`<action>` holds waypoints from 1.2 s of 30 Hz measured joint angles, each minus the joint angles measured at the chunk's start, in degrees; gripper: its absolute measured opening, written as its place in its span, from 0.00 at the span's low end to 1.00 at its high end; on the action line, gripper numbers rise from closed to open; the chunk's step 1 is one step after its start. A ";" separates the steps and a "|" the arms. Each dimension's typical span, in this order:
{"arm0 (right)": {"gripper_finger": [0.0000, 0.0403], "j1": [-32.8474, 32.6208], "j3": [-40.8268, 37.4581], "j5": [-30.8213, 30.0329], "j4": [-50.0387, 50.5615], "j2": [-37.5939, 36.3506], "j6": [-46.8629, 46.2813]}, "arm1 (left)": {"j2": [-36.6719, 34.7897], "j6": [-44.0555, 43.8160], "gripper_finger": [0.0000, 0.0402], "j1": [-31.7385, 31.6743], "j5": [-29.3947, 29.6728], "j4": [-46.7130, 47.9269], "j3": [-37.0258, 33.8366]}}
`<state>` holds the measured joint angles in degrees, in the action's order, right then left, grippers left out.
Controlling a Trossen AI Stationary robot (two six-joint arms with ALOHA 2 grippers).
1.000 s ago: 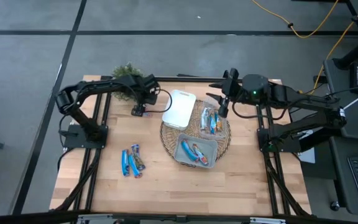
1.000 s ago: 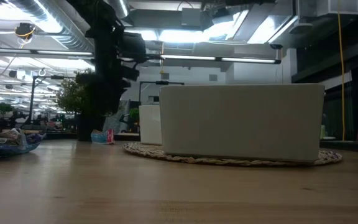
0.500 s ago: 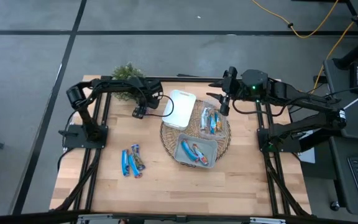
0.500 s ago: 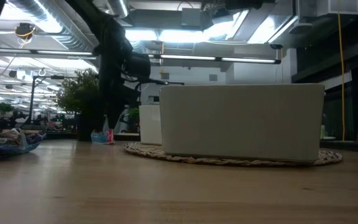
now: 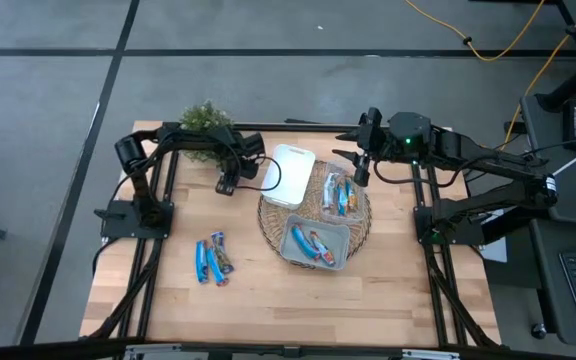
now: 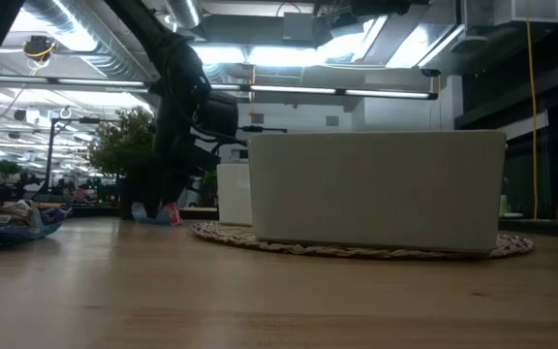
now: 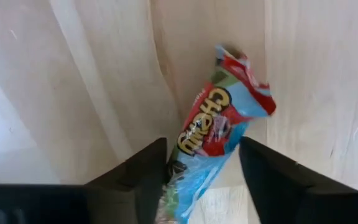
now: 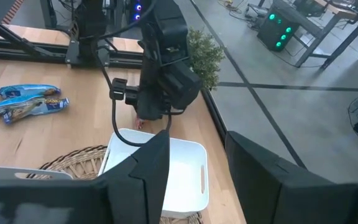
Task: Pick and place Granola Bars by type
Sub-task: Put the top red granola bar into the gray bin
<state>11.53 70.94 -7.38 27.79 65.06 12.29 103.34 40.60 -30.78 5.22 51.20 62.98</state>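
Left gripper [image 5: 230,181] now nearer tray [image 5: 290,160]

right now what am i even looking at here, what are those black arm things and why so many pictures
Those are two dark robot arms bolted beside a pale wooden table, each ending in a two-finger gripper. One camera looks straight down, one sits at table height, and one rides on each wrist.

The left gripper is down at the tabletop, its open fingers on either side of a blue-and-red wrapped granola bar. The right gripper hovers open above a round woven mat.

On the mat sit a white rectangular tray, empty, a clear plastic bin of bars, and a grey bin with more bars. Three blue-wrapped bars lie on bare wood. A small green plant stands at the far edge.
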 joint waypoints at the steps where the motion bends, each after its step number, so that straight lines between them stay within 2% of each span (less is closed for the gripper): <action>1: 0.40 0.00 0.00 0.00 0.00 0.00 0.00 | -0.18 -0.57 0.45 0.12 0.17 -0.02 0.00; 9: 0.40 0.00 0.00 0.00 -0.02 0.00 -0.02 | -2.89 -4.95 0.16 2.16 1.17 1.96 0.00; 15: 0.40 0.00 0.00 0.02 0.00 0.00 -0.02 | -8.53 -7.63 0.02 3.86 1.95 3.59 2.44; 29: 0.40 0.00 0.00 0.00 0.88 0.00 -0.41 | -24.03 -19.44 0.01 7.70 1.23 3.48 18.51; 36: 0.40 -0.02 0.00 -0.04 1.27 0.00 -1.73 | -32.88 -24.41 0.00 11.03 1.07 2.33 21.46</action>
<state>11.51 70.94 -7.42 29.06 65.06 10.57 70.46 16.19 -19.75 6.30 53.53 84.44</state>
